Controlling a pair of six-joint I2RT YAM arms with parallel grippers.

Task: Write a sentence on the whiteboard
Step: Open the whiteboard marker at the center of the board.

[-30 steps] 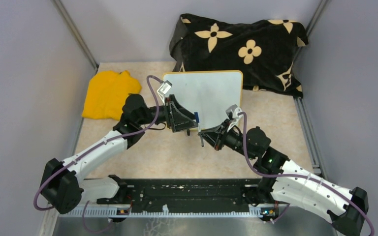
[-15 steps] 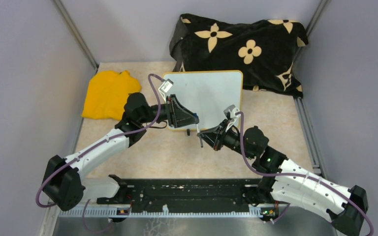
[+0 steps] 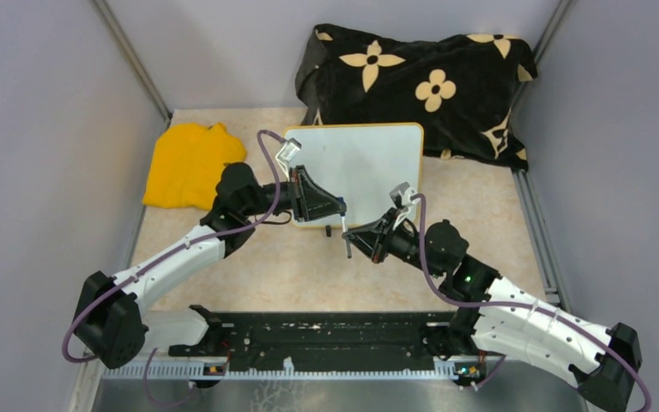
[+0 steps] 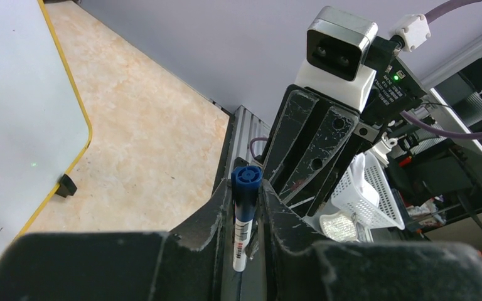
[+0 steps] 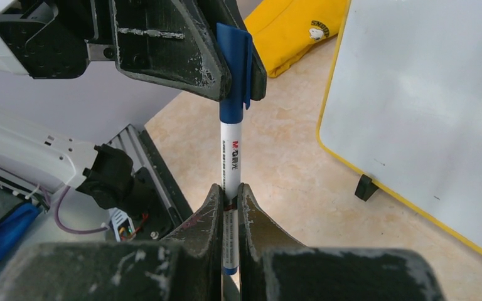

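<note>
1. The right end effector (image 3: 349,239) sits over the middle of the bench (image 3: 292,275). Its fingers are pressed together on the white barrel of a marker (image 5: 230,157).
2. Just beyond it, the left end effector (image 3: 340,206) comes in from the left side. Its fingers are clamped on the marker's blue cap (image 5: 235,69), so the two arms hold the same pen, one at each end.
3. The whiteboard (image 3: 369,163) lies on the bench directly behind the pair. Its near yellow-rimmed edge is just beside the left fingers, with a small black foot (image 5: 365,187) under that edge.
4. A yellow cloth (image 3: 190,163) lies to the left of the board.
5. A black flowered cloth (image 3: 420,86) is heaped behind the board, against the far wall.
</note>
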